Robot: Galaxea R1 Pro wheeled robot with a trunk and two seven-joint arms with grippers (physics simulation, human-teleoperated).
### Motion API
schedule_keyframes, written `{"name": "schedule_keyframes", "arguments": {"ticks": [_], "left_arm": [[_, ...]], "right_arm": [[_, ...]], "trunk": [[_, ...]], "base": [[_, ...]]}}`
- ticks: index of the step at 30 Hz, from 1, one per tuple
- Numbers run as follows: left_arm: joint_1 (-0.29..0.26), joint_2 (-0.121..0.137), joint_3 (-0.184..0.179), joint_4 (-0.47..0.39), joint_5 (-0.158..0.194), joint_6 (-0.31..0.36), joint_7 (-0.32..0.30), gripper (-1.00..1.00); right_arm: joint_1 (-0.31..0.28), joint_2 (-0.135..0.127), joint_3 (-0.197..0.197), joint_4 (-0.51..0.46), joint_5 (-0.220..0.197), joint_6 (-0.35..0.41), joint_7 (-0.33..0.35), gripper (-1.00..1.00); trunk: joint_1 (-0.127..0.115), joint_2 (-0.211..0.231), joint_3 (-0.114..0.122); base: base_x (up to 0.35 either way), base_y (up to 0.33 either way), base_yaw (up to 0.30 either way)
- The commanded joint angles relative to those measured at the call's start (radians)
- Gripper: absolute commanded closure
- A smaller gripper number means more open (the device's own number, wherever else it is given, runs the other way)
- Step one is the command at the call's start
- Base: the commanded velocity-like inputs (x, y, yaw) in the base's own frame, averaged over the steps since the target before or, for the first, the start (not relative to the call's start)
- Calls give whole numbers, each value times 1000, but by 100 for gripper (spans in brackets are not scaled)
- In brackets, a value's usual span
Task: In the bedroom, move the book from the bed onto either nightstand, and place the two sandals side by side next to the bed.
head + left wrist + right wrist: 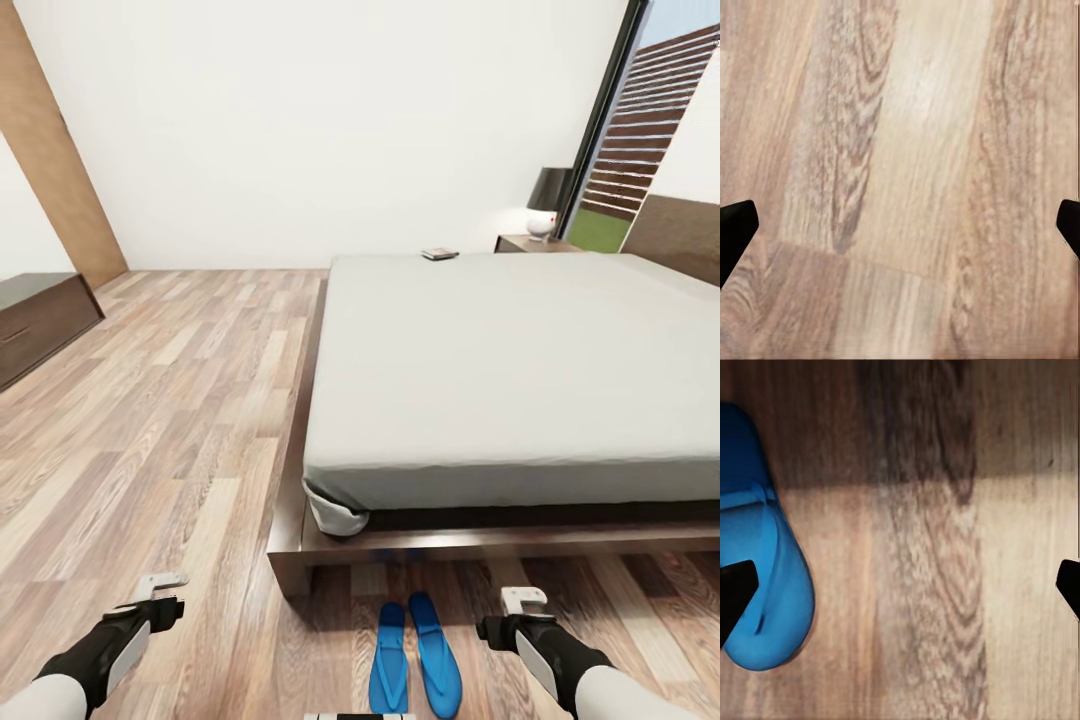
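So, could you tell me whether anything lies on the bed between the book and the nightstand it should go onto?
Nothing visible does. The book lies at the far edge of the bed, and only bare mattress separates it from the nightstand just beyond, which carries a lamp toward the window side.

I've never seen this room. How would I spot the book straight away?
Start at the big bed with the light-grey mattress that takes up the room's right side. Follow the mattress to its far edge, toward the white wall, to the left of the black lamp. The book lies flat there, a small thin dark thing, the lone object on the otherwise plain grey surface.
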Motion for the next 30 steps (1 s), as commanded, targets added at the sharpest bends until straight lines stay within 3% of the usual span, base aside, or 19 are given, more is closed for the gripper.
{"name": "schedule_keyframes", "arguments": {"ticks": [1,9,30], "left_arm": [[0,-2,-4,14,10,-7,6,-100],[0,-13,-6,80,9,-59,10,-100],[0,-20,-6,93,9,-98,11,-100]], "right_arm": [[0,0,8,4,-10,-2,-2,-100],[4,4,8,53,-10,-61,-1,-100],[6,16,8,98,-10,-96,-1,-100]], "trunk": [[-1,0,3],[-4,2,34],[-14,7,115]], "base": [[0,0,0],[0,0,0],[0,0,0]]}}
